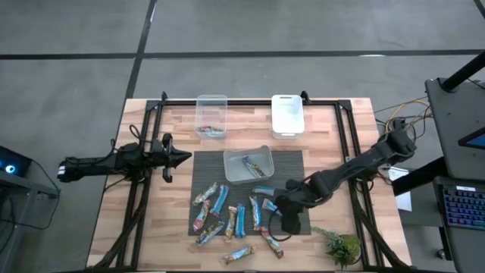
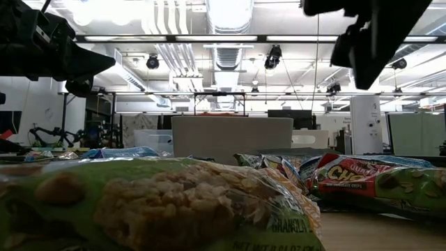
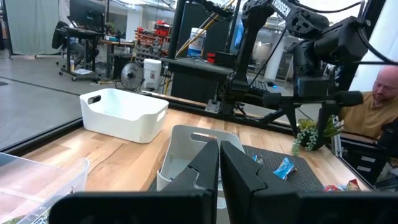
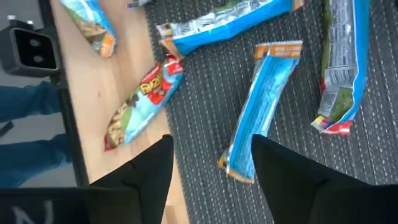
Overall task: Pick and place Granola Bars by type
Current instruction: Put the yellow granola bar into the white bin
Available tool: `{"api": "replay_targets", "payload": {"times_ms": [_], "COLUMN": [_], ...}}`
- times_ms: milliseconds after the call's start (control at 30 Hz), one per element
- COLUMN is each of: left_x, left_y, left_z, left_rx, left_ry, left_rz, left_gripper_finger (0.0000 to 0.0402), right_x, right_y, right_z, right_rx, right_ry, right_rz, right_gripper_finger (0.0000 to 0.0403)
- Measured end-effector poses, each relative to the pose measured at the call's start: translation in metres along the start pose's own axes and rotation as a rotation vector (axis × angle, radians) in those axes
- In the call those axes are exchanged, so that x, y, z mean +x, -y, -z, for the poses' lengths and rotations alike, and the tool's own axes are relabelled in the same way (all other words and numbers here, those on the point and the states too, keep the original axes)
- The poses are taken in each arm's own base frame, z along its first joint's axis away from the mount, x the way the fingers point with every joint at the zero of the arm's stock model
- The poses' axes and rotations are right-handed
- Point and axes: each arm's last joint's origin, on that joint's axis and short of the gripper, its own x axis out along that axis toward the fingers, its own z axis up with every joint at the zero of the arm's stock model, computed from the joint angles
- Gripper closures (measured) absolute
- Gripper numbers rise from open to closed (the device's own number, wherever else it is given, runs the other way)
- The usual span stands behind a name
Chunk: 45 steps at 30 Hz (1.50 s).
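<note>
From above, we see the right gripper (image 1: 282, 206) low over the dark mat (image 1: 292, 163), among the scattered Granola Bars (image 1: 227, 216); its fingers are too small here for us to judge. The left gripper (image 1: 184, 158) waits at the mat's left edge, pinched to a closed point. A clear tub (image 1: 248, 164) on the mat holds one bar, and a second clear tub (image 1: 211, 114) at the far edge holds another, whose wrappers we cannot read. The white bin (image 1: 287, 114) beside it shows nothing inside. A small green plant (image 1: 342, 246) stands at the near right corner.

At table height, one bar (image 2: 153, 206) fills the foreground, blurred and cut off by the frame, hiding most of the table. A red-labelled bar (image 2: 362, 181) lies to its right. Both arms show only as dark shapes at the top corners.

From the left wrist, that arm's fingers (image 3: 242, 177) meet with nothing between them, and they hide the front of the clear tub (image 3: 193, 146). The white bin (image 3: 124, 112) sits beyond, its inside out of sight. A person is cut off at the frame edge.

From the right wrist, the fingers (image 4: 292, 165) stand apart, empty, on either side of one end of a blue bar (image 4: 261, 106) lying on the mat. A red-and-blue bar (image 4: 143, 102) lies partly on bare wood just beside it.
</note>
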Motion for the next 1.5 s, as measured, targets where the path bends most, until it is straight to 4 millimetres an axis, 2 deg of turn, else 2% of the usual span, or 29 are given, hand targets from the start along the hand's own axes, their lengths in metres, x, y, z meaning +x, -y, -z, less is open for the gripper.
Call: {"api": "replay_targets", "payload": {"times_ms": [167, 333, 600, 1067, 1500], "left_x": [0.000, 0.000, 0.000, 0.000, 0.000], "left_y": [0.000, 0.000, 0.000, 0.000, 0.000], "left_z": [0.000, 0.000, 0.000, 0.000, 0.000], "left_rx": [0.000, 0.000, 0.000, 0.000, 0.000], "left_ry": [0.000, 0.001, 0.000, 0.000, 0.000], "left_rz": [0.000, 0.001, 0.000, 0.000, 0.001], "left_gripper_finger": [0.0401, 0.0401, 0.0401, 0.0401, 0.0401], "right_x": [0.010, 0.013, 0.016, 0.060, 0.079], "right_y": [0.004, 0.011, 0.015, 0.018, 0.022], "right_z": [-0.015, -0.020, -0.016, -0.013, -0.011], "right_rx": [0.035, 0.049, 0.040, 0.006, -0.023], "right_ry": [-0.012, -0.054, -0.080, -0.196, -0.240], "right_rz": [0.026, 0.074, 0.096, 0.124, 0.152], "right_gripper_finger": [0.0206, 0.0209, 0.0209, 0.0209, 0.0209]}}
